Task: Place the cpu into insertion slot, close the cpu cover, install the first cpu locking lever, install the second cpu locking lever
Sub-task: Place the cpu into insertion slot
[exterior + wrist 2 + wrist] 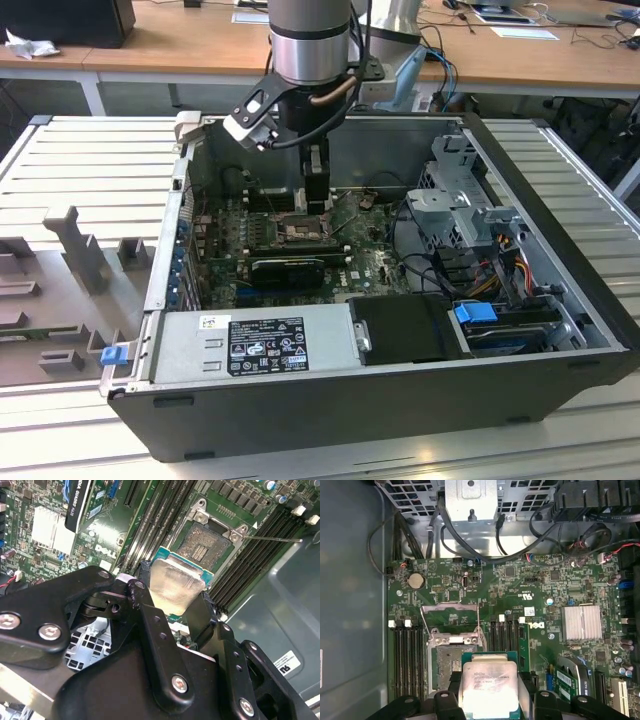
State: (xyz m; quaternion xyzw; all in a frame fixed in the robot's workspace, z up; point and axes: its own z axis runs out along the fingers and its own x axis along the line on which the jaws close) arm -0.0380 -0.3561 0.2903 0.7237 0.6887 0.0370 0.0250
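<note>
Wooden desk (180, 40) behind; ribbed metal table (100, 160)

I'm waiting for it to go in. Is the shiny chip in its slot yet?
Out. The fingers hold the cpu, and the insertion slot lies bare.

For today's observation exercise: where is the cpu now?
In both wrist views, the cpu is clamped in the gripper, held close by the open insertion slot.

Inventory: one cpu (489, 690); one insertion slot (445, 667); one cpu cover (454, 640); one coin cell battery (415, 580); one finned silver heatsink (581, 622); one power supply unit (265, 345); one graphics card (290, 268); two blue plastic tabs (113, 353) (476, 311); one open black computer case (350, 410); one gripper (175, 587); one robot arm (310, 40).
</note>
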